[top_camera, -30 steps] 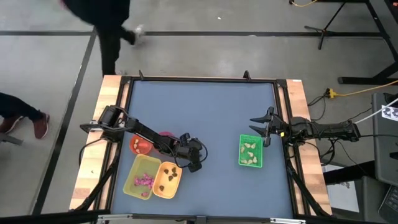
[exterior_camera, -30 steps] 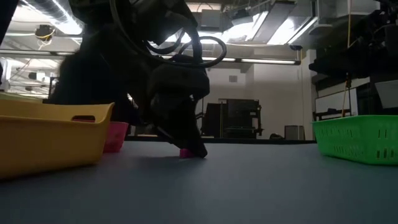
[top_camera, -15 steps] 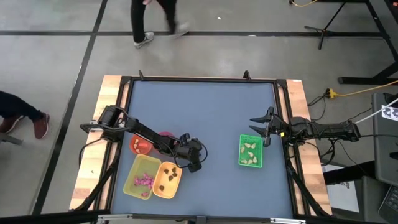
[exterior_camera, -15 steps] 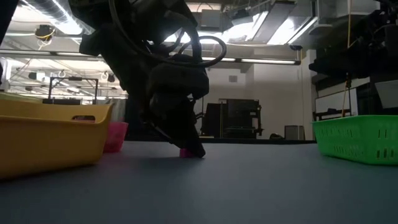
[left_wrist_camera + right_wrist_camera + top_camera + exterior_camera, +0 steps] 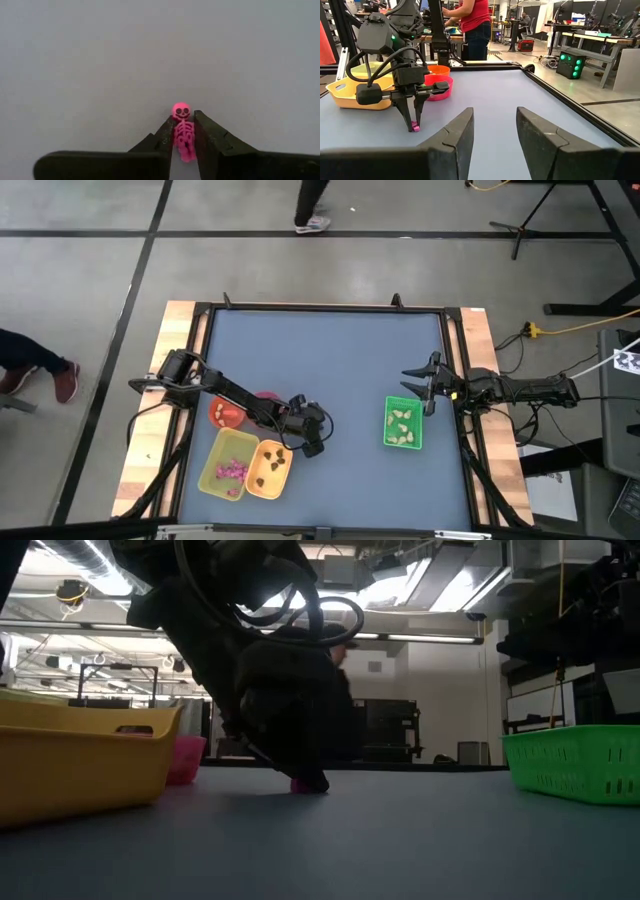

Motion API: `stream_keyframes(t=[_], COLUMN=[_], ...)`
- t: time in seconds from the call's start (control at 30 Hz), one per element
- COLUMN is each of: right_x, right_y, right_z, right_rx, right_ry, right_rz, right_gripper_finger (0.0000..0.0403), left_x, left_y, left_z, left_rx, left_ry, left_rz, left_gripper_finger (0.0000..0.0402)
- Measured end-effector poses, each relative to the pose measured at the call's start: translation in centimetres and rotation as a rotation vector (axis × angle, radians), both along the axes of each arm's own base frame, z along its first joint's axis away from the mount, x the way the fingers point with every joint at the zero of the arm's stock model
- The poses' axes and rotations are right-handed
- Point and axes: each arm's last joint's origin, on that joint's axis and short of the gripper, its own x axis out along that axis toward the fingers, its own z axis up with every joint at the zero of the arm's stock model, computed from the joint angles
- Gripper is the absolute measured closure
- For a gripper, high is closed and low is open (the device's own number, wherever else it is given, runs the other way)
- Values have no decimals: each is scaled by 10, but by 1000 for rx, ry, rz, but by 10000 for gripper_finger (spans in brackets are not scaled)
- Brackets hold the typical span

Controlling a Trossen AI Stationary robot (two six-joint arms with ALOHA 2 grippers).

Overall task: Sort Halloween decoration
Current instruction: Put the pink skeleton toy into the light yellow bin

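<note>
A tiny magenta skeleton trinket (image 5: 181, 111) lies flat on the blue table, just right of the two trays at the near left. My left gripper (image 5: 184, 117) slants down onto it and is shut on it; the low view shows the same gripper (image 5: 310, 783) with its tips on the table and the magenta piece (image 5: 300, 785) beside them. My right gripper (image 5: 495, 120) waits open and level at the table's right edge (image 5: 412, 383), with nothing between its fingers. My left gripper pinches the skeleton's ribcage (image 5: 184, 135) between its two fingers, one on each side. The fingers slant down from the table's left and lie along the body. The skull (image 5: 181, 110) sticks out past the fingertips. The trinket lies flat on the table.
A yellow-green tray (image 5: 228, 463) holds magenta trinkets, and an orange-yellow tray (image 5: 270, 468) holds dark ones. An orange bowl (image 5: 226, 413) and a pink bowl (image 5: 266, 397) stand behind them. A green basket (image 5: 403, 423) with cream trinkets is at the right. A person walks beyond the far edge.
My left gripper's fingers have closed in on the magenta skeleton while the arm kept its place. The skeleton stays on the table. A person has walked from left to right past the table's far side.
</note>
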Motion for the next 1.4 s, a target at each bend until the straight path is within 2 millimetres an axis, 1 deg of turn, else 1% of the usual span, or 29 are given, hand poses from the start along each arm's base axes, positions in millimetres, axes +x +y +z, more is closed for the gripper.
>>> stream_keyframes(t=[0.43, 0.57, 0.7, 0.8, 0.93, 1.03, 1.13, 1.3, 1.4], right_x=[0, 0, 0, 0, 0, 0, 0, 0, 0], right_y=[0, 0, 0, 0, 0, 0, 0, 0, 0], right_z=[0, 0, 0, 0, 0, 0, 0, 0, 0], right_rx=[0, 0, 0, 0, 0, 0, 0, 0, 0], right_ry=[0, 0, 0, 0, 0, 0, 0, 0, 0], right_rz=[0, 0, 0, 0, 0, 0, 0, 0, 0], right_gripper_finger=[258, 258, 258, 258, 258, 258, 258, 258, 258], left_x=[1, 6, 15, 23, 30, 35, 38, 36, 29], left_y=[0, -1, -2, -4, -7, -9, -13, -20, -26], left_z=[1, 6, 17, 29, 47, 66, 88, 120, 133], left_rx=[3, 19, 56, 69, 65, 39, -24, -98, -108], left_ry=[1, -4, 2, 2, 54, 112, 170, 265, 332], left_rz=[0, -24, -63, -79, -96, -120, -163, -221, -239], left_gripper_finger=[368, 369, 369, 369, 369, 369, 369, 369, 369])
